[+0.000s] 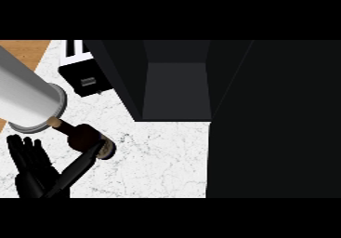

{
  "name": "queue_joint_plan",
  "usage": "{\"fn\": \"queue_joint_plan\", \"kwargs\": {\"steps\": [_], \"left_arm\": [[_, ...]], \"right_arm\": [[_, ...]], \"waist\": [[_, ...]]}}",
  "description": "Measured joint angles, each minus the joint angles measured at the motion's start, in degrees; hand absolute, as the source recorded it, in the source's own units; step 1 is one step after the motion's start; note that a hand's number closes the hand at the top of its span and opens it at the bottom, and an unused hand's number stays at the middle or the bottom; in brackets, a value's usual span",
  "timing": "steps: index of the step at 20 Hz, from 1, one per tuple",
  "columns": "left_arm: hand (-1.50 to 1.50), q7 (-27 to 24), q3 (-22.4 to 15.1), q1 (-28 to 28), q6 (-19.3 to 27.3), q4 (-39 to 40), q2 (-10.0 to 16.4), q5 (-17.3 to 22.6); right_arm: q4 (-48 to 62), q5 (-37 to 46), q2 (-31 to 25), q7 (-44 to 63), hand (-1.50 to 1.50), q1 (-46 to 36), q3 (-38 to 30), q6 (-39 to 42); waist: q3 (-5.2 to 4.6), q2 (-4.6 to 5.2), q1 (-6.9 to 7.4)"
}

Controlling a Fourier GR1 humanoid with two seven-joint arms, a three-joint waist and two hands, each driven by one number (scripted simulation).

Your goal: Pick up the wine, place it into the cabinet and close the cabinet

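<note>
Presently, the wine (85, 136) sits in the left part of the frame on the white marbled counter (159, 162), below and left of the cabinet (176, 88) and apart from it. Appearance: a near-black bottle body, a tan neck pointing to the upper left, and a lighter brown band at the lower-right end. Whether the bottle stands or lies cannot be told. The neck meets the ringed end of a large pale grey cylinder (25, 88) that enters from the upper left.

The left hand (32, 179) shows at the lower left, black, with fingers (22, 148) straight, side by side and pointing up the frame. Its thumb stretches up and right to the bottle's lower side; contact cannot be confirmed.

The cabinet compartment is open and dark. A black appliance (87, 79) stands just left of it
</note>
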Motion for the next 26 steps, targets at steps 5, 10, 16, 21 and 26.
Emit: {"fn": "queue_joint_plan", "kwargs": {"steps": [5,10,16,21,26], "left_arm": [[-1.5,-6.7,0.5,1.4,-2.1,3.9,0.0,6.0],[-1.5,-12.2,2.9,0.0,-5.3,9.7,0.0,11.1],[-1.5,-16.6,5.2,-0.7,-9.4,15.3,0.0,16.1],[-1.5,-19.5,7.3,-3.3,-12.4,21.4,0.4,18.9],[-1.5,-24.5,8.6,-6.5,-15.0,29.4,0.1,22.1]], "right_arm": [[0.3,1.1,0.4,0.8,-1.5,-1.3,0.9,-0.6],[1.2,0.3,-0.3,1.6,-1.5,-4.0,-0.9,-1.0],[0.0,1.0,0.5,2.4,-1.5,-3.1,0.0,-1.4],[-0.1,0.9,0.2,3.0,-1.5,-3.8,-0.6,-1.5],[0.3,1.0,0.4,2.0,-1.5,-3.5,-1.0,-0.8]], "waist": [[0.0,0.01,0.08],[0.01,0.03,0.1],[0.01,0.03,0.04],[0.02,0.03,-0.02],[0.02,0.05,-0.06]]}}
